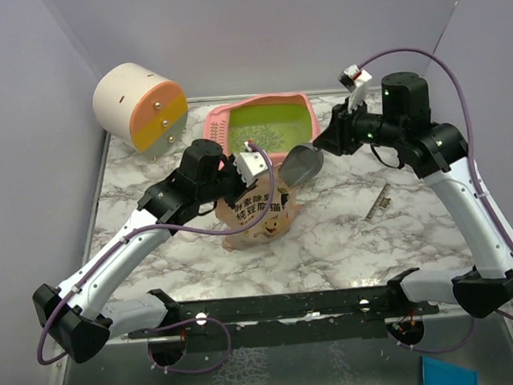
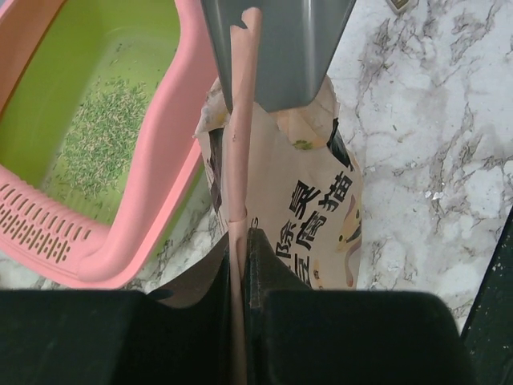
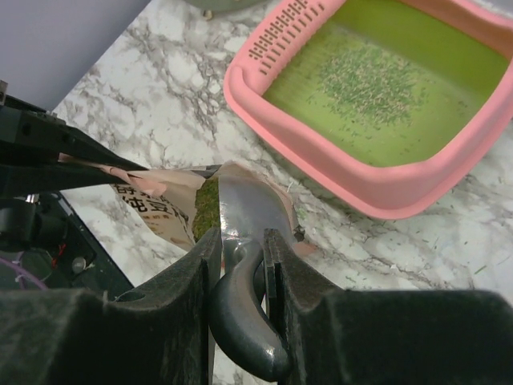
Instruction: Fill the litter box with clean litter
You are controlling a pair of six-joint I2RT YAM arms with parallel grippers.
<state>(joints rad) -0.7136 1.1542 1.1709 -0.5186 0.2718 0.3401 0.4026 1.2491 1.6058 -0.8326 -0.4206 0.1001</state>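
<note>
Scooping is in hand: the left gripper (image 2: 238, 245) has its jaws pressed together on the top edge of the pouch (image 2: 309, 216), and the right gripper (image 3: 242, 237) pinches the handle of the grey scoop (image 3: 244, 202) — blade just above the pouch mouth. The litter box (image 1: 259, 102), near the far edge of the table (image 1: 348, 239), holds only a thin layer of clean litter (image 3: 365, 76) — next, I think, the scoop must fill, lift level and tip over it.

A lab test booth: plain lilac walls (image 1: 254, 34) closely enclose a marble-patterned table (image 1: 348, 239).

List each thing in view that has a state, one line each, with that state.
litter box: upright, thin scatter of clean litter inside
litter pouch: standing, mouth open
grey scoop: blade just above pouch mouth
left tool: shut on the pouch rim
right tool: shut on the scoop handle
</note>
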